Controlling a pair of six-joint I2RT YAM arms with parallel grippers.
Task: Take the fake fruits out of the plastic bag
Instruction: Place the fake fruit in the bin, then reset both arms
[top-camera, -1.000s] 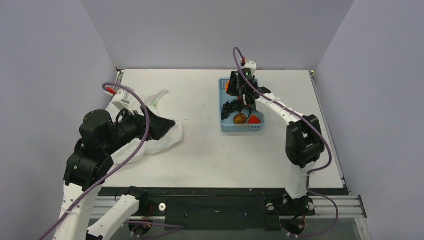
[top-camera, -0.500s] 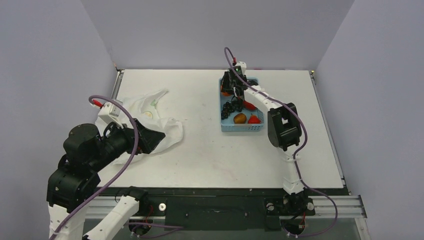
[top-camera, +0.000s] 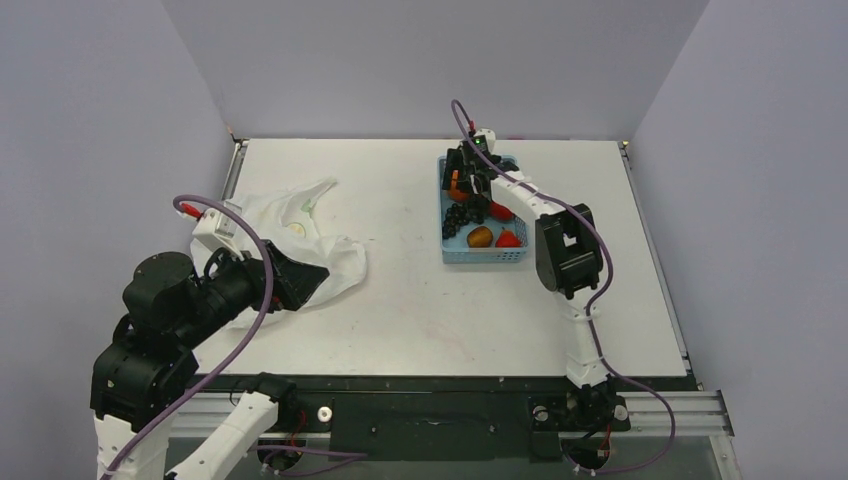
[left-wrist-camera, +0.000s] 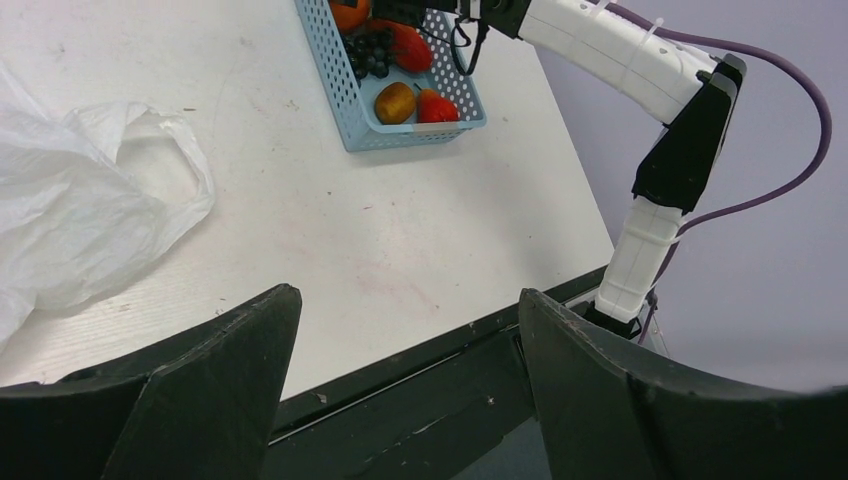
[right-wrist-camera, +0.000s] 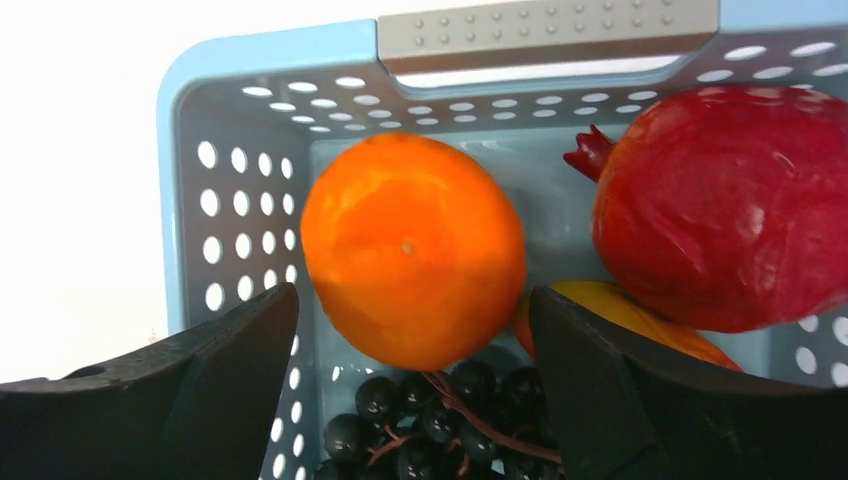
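The plastic bag (top-camera: 310, 225) lies crumpled and flat at the table's left; it also shows in the left wrist view (left-wrist-camera: 80, 210). The fake fruits sit in a blue basket (top-camera: 482, 257): orange (right-wrist-camera: 413, 250), grape bunch (right-wrist-camera: 450, 420), kiwi (top-camera: 480, 236) and small red fruit (top-camera: 509, 239). My right gripper (right-wrist-camera: 412, 295) is open just above the orange and grapes at the basket's far end, holding nothing. My left gripper (left-wrist-camera: 407, 295) is open and empty, raised at the bag's near edge (top-camera: 315, 280).
A large dark red fruit (right-wrist-camera: 720, 205) and a yellow-orange mango (right-wrist-camera: 620, 320) also lie in the basket, next to the orange. The basket has a grey handle (right-wrist-camera: 545, 30) on its far wall. The table's near edge (left-wrist-camera: 400, 365) shows in the left wrist view.
My left arm has drawn back toward the near left. My right arm has folded its elbow down, its gripper staying over the basket's far end.
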